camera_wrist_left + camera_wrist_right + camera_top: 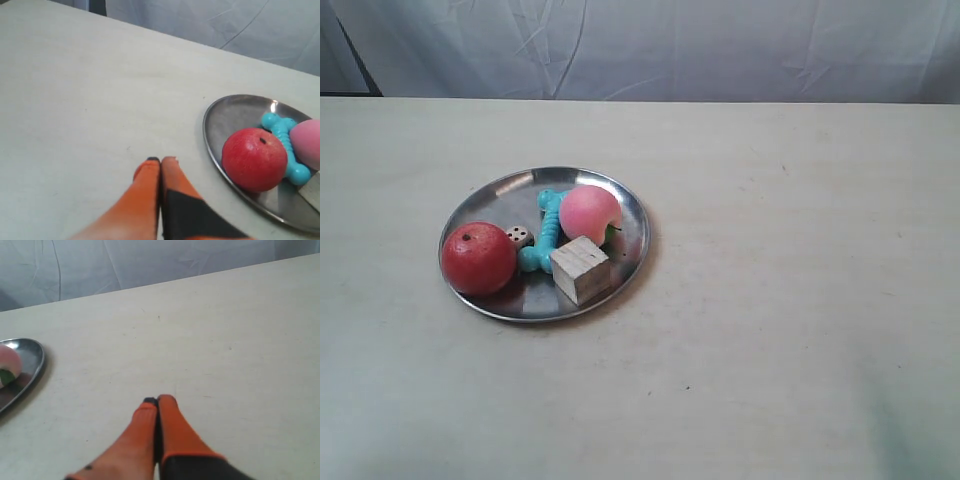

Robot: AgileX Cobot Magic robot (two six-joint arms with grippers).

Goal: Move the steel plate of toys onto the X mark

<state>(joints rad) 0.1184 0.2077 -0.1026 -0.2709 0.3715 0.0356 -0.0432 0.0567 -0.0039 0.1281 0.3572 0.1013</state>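
The steel plate [492, 198] lies on the table, left of middle in the exterior view. It holds a red apple-like ball [478, 258], a pink peach-like ball [590, 213], a turquoise bone [548, 232], a pale wooden cube [580, 269] and a tiny white dice [519, 236]. My left gripper [161, 159] is shut and empty, high over bare table a short way from the plate [235, 112] and red ball [254, 159]. My right gripper [159, 399] is shut and empty, farther from the plate's rim [31, 357]. No X mark shows. Neither arm appears in the exterior view.
The pale table [780, 300] stretches wide to the plate's right and front. A creased grey cloth backdrop [670, 45] hangs behind the table's far edge.
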